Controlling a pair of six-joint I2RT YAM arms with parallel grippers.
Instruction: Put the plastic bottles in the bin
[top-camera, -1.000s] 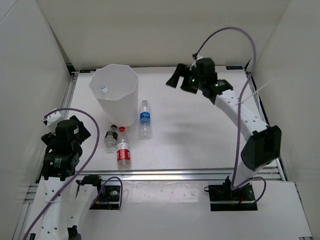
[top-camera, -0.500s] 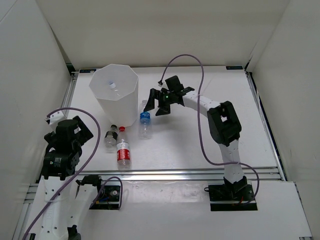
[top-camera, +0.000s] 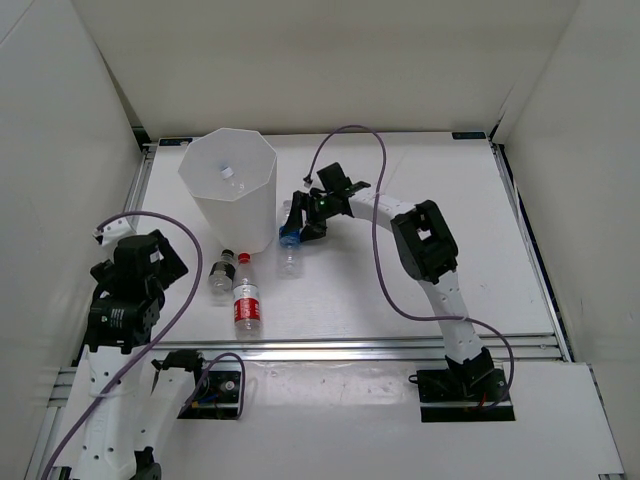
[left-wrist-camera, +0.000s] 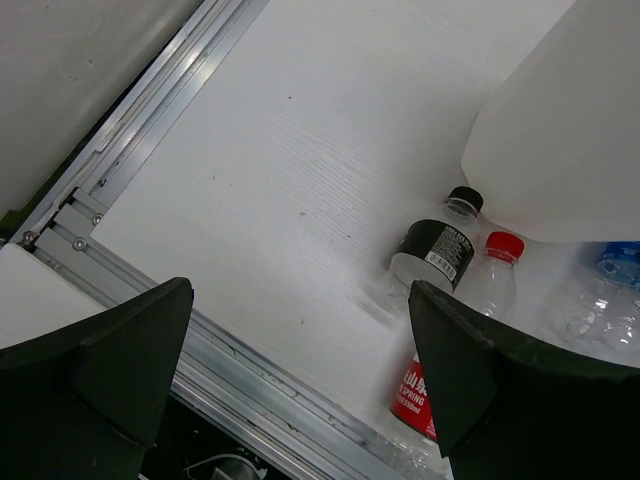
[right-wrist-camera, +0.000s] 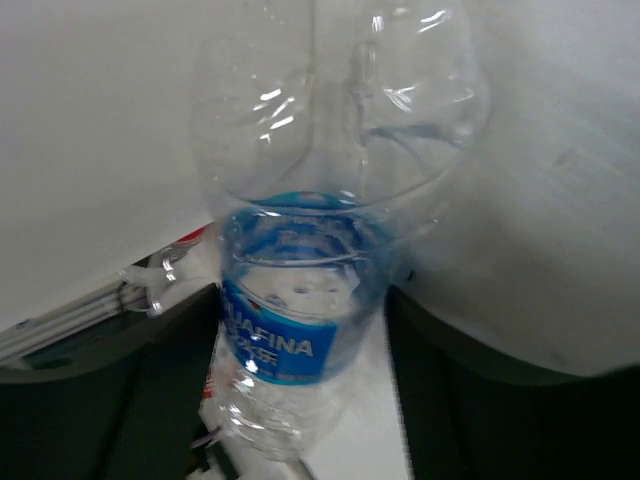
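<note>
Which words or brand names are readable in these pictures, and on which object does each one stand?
"QUAFINA", first letter unclear: blue label of the blue-labelled bottle.
"SPRING", below unreadable characters: red label of the red-capped bottle.
Black label of the dark-capped bottle: white print, too small to read.

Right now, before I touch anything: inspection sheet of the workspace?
Surface: white table, no spills seen.
Job's things: bin upright, white-capped bottle inside; blue-labelled bottle lying beside it; dark-capped bottle and red-capped bottle lying side by side in front.
Clutter: nothing seen.
Grippers: left gripper open, empty; right gripper straddles the blue-labelled bottle, grip unconfirmed.
Cables: right arm's purple cable loops above the table; left arm's purple cable arcs beside its arm; neither touches a bottle.
Surroundings: white walls on three sides; aluminium rail at near edge.
</note>
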